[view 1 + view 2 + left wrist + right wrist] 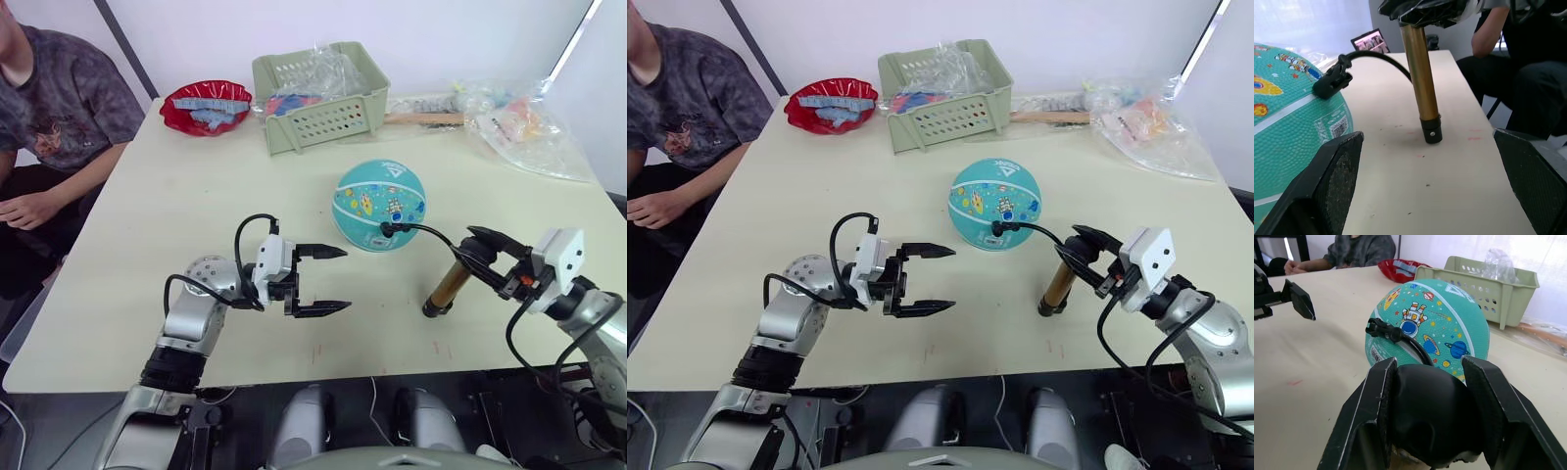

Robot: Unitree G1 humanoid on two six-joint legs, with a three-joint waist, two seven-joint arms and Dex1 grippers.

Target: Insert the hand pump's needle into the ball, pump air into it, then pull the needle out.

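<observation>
Ball (379, 205): teal, resting on table (196, 196) near centre, just ahead of both arms; free-standing, nothing bracing it.
Needle fitting (1332, 81): small black piece at hose end, pressed against ball's skin on the side facing the right arm; pin itself not visible, so presumably seated in the valve.
Hose (421, 230): short black arc from fitting to pump top, little slack.
Hand pump (446, 284): gold cylinder tilted, lower black cap on the tabletop, just right of ball, apart from it.
Right gripper (1430, 416): fingers clamped around pump's black top end.
Left gripper (321, 280): fingers spread wide, nothing between them, hovering left of ball and pump, pointing toward them.
Step in hand (judgement): pumping, or about to start; needle appears in, handle stroke pending.
Doing it well: keep lower cap planted; stroke along cylinder axis only; avoid dragging pump away from ball, since short hose would lever the fitting sideways; left gripper better used steadying ball or cylinder.
Risk: unbraced ball rolling, bending or freeing the pin.
Open room: bare tabletop left of ball and between the arms.
Edges: near table edge close behind pump's foot; green basket (323, 93), red dish (206, 106) and plastic bags (519, 122) well apart at far side.
Person (59, 108): seated at left table edge, away from work.
</observation>
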